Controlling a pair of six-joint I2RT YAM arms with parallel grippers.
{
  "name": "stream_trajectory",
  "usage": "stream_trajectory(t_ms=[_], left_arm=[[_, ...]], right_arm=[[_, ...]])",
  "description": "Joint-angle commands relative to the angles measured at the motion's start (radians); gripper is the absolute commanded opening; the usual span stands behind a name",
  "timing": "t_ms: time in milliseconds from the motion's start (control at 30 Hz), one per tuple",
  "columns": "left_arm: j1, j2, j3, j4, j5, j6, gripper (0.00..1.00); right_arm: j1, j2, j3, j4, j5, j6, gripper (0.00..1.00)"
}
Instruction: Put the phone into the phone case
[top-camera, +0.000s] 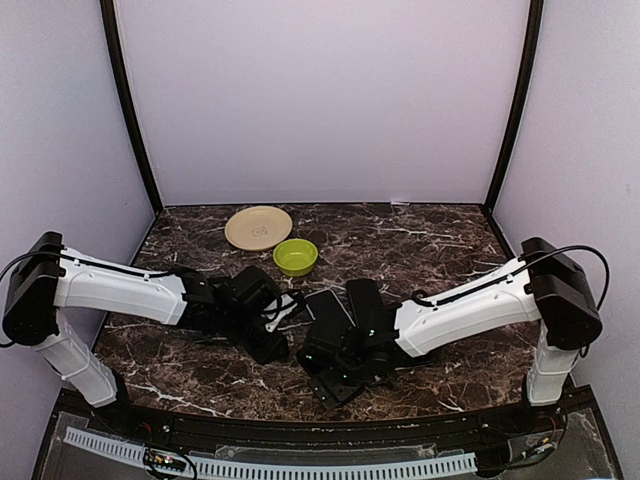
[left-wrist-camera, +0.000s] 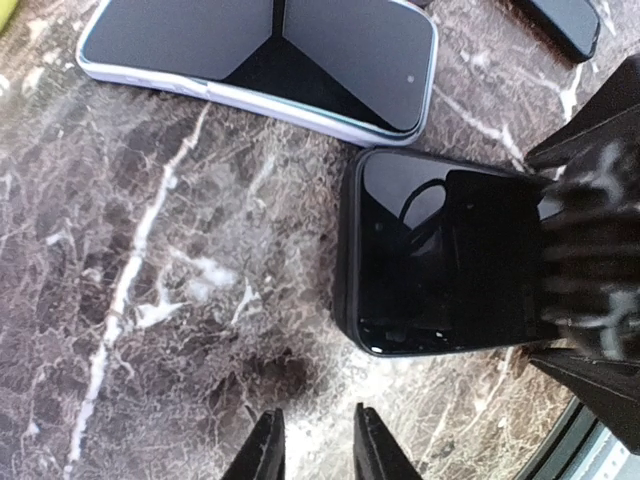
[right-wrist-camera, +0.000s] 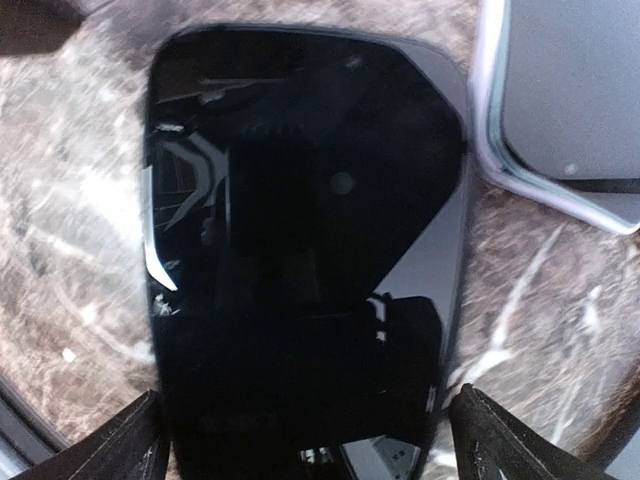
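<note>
Right gripper fingers sat against both long edges of the phone, which lay flat, screen up, on the marble table. Left gripper was beside it, fingers drawn nearly together, holding nothing. Just beyond lay another phone, with a dark screen. Farther back stood a green bowl and a tan plate.
</note>
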Motion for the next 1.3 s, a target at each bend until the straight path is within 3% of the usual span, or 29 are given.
stream_trajectory(t_ms=[0,533,700,833,967,1067,1133,1267], left_arm=[[0.007,-0.052,-0.026,0.001,-0.012,-0.012,0.26],[0.042,-0.099,-0.043,-0.003,-0.002,-0.054,0.34],[0.043,-0.138,-0.07,0.045,0.015,-0.069,0.47],[0.049,-0.257,-0.166,0.206,0.052,-0.076,0.72],[0.051,-0.423,-0.302,0.454,0.111,-0.111,0.9],[0.049,-0.509,-0.415,0.722,0.16,-0.177,0.97],[0.051,-0.516,-0.434,0.815,0.14,-0.218,0.99],[0.05,-0.472,-0.379,0.849,0.081,-0.277,0.94]], right_arm=[[0.008,0.031,0.023,-0.051,-0.013,-0.002,0.98],[0.009,0.045,0.013,-0.038,0.043,-0.024,0.47],[0.009,-0.039,-0.03,0.061,0.067,-0.039,0.36],[0.01,-0.162,-0.095,0.203,0.144,-0.076,0.31],[0.01,-0.252,-0.142,0.301,0.239,-0.107,0.29],[0.016,-0.305,-0.154,0.394,0.306,-0.158,0.28],[0.025,-0.334,-0.153,0.456,0.355,-0.193,0.26],[0.05,-0.387,-0.166,0.622,0.448,-0.279,0.26]])
